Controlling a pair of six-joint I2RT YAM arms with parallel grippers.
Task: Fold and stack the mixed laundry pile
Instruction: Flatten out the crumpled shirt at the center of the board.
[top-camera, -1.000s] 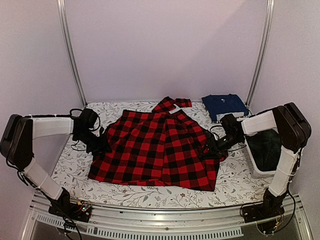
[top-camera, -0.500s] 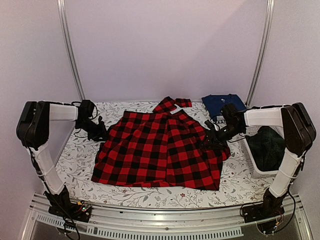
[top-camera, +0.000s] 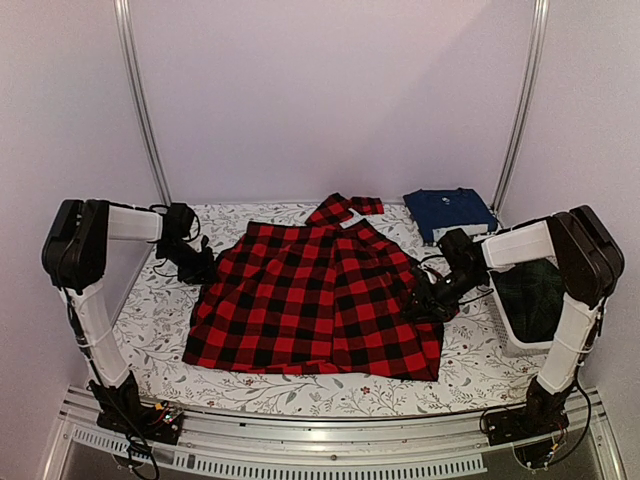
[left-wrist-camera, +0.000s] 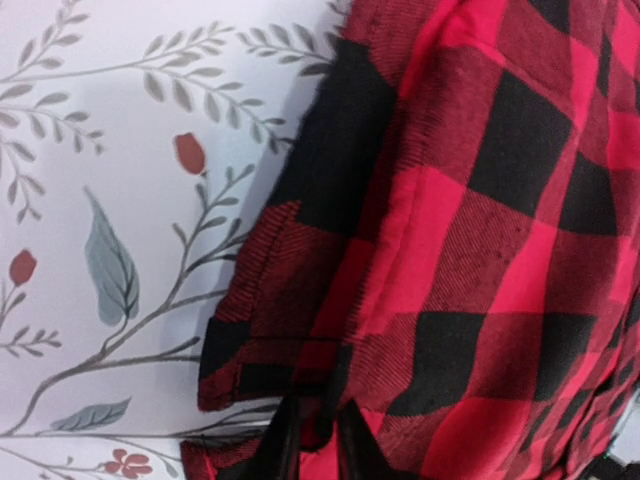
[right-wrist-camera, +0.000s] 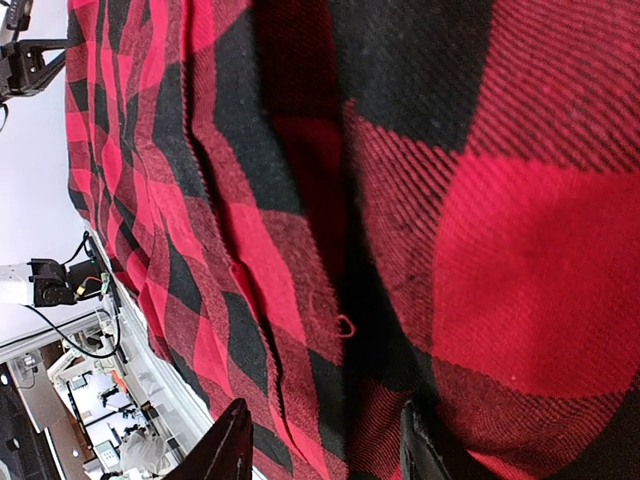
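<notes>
The red-and-black shirt (top-camera: 320, 300) lay spread flat across the middle of the tabletop (top-camera: 150, 335), collar at the far end. The left tool (top-camera: 200, 270) was down at the shirt's left edge, toward the far corner. In its wrist view its fingers (left-wrist-camera: 283, 448) were nearly together, with the hem of the shirt nipped between them. The right tool (top-camera: 428, 300) sat on the shirt's right edge, about halfway along. Its fingers (right-wrist-camera: 232, 448) stood partway apart with red-and-black cloth filling the gap, but honestly I couldn't tell whether it had a real grip or was just resting there. A folded navy garment (top-camera: 448, 210) sat just off the shirt's far right corner. A white basket (top-camera: 508, 338) stood to the shirt's right, with a dark plaid garment (top-camera: 530, 295) inside it.
</notes>
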